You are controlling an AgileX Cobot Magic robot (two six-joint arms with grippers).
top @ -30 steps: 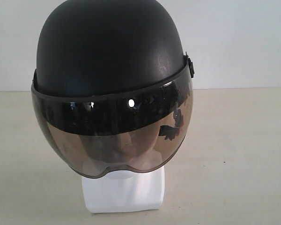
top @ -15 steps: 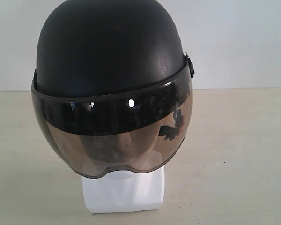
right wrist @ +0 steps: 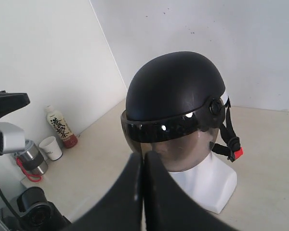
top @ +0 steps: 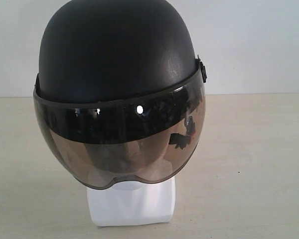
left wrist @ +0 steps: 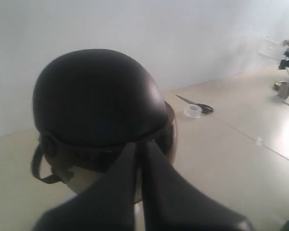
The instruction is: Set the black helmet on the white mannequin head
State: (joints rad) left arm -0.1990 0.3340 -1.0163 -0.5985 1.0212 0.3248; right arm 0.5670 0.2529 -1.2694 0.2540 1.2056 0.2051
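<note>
I read this as a robotics lab or test room: bare white walls (top: 259, 45), a plain pale tabletop (top: 259, 159), a white mannequin head (top: 132, 206) standing on it. Scissors (left wrist: 201, 107) and a tape roll (left wrist: 192, 111) lie loose there, and a drink bottle (right wrist: 60, 127), paper cup (right wrist: 50, 147) and steel flask (right wrist: 31, 162) stand at its edge by the wall.

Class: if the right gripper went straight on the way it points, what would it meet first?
Most likely the visor of the helmet, directly ahead of the shut right gripper, though depth is unclear.
</note>
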